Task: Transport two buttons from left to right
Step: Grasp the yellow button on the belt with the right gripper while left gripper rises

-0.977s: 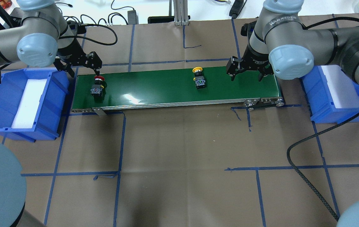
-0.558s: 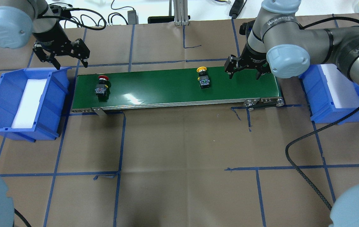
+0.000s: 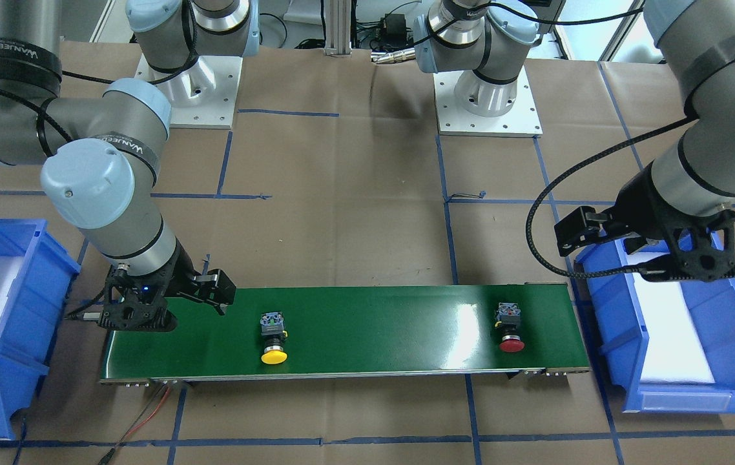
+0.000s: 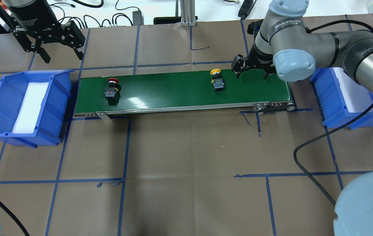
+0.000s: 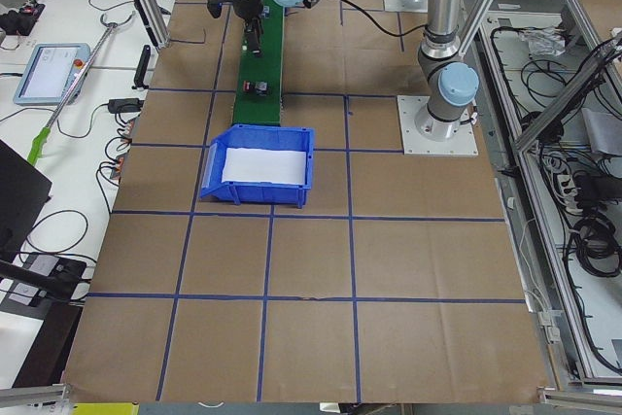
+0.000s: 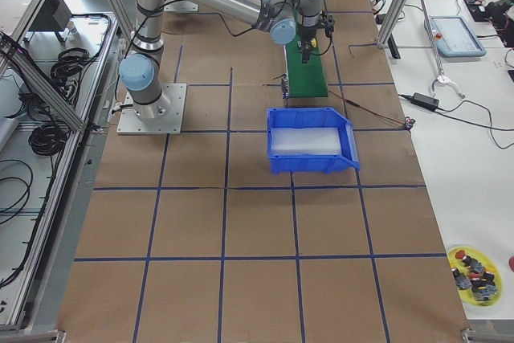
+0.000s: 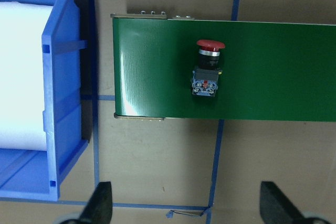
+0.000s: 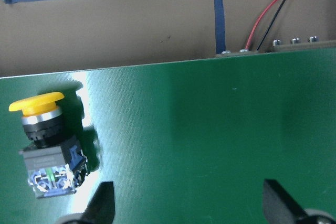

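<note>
Your left tool (image 4: 64, 58) has pulled back off the belt (image 4: 173, 90), jaws spread and empty, while both buttons have ridden rightward. The red button (image 4: 112, 89) lies on its side near the belt's left end, well apart from that tool. The yellow button (image 4: 217, 81) lies just left of the right tool (image 4: 252, 76), which hangs spread over the belt. Close late and the moving belt may carry it past the jaws.

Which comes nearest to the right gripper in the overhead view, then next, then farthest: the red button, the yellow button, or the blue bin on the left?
1. The yellow button, on the belt just left of the right gripper.
2. The red button, near the belt's left end.
3. The blue bin, past the belt's left end.
</note>
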Controlling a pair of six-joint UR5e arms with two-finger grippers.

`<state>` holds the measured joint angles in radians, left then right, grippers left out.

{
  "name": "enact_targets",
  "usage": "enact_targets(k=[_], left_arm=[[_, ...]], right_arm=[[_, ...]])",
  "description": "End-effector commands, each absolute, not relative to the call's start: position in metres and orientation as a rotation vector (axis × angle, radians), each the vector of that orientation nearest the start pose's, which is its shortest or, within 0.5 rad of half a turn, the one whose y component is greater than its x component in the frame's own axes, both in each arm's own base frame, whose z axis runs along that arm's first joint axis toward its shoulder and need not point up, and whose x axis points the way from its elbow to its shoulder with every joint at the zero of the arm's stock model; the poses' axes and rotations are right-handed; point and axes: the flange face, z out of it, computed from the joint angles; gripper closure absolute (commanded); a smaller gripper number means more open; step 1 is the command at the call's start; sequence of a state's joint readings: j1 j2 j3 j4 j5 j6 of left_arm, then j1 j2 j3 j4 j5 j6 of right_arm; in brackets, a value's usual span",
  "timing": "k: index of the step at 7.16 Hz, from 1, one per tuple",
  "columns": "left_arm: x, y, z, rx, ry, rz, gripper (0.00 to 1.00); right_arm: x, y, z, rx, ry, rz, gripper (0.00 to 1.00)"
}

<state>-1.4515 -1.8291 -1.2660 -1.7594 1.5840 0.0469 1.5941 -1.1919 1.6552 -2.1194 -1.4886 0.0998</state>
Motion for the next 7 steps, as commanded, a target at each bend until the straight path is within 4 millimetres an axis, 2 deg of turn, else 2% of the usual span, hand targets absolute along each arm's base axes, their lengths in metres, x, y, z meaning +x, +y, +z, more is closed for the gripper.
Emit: enact_targets(k=[1,3,5,7], left_arm=[[-0.109,-0.579,0.488,-0.082,3.117,0.223,0.0],[-0.11,-0.572,0.487,-0.06,3.118,0.24,0.0],[-0.111,-0.556,0.479,-0.073,3.12,0.262,0.0],[-0.109,-0.554,0.477,-0.082,3.121,0.267,0.0]], right_arm=[[0.164,-0.619,0.293,0.141,2.968,-0.127,0.0],[0.17,-0.628,0.277,0.132,2.969,-0.099,0.0],[0.176,-0.631,0.273,0.119,2.97,-0.091,0.0],[0.179,-0.631,0.263,0.113,2.97,-0.068,0.0]])
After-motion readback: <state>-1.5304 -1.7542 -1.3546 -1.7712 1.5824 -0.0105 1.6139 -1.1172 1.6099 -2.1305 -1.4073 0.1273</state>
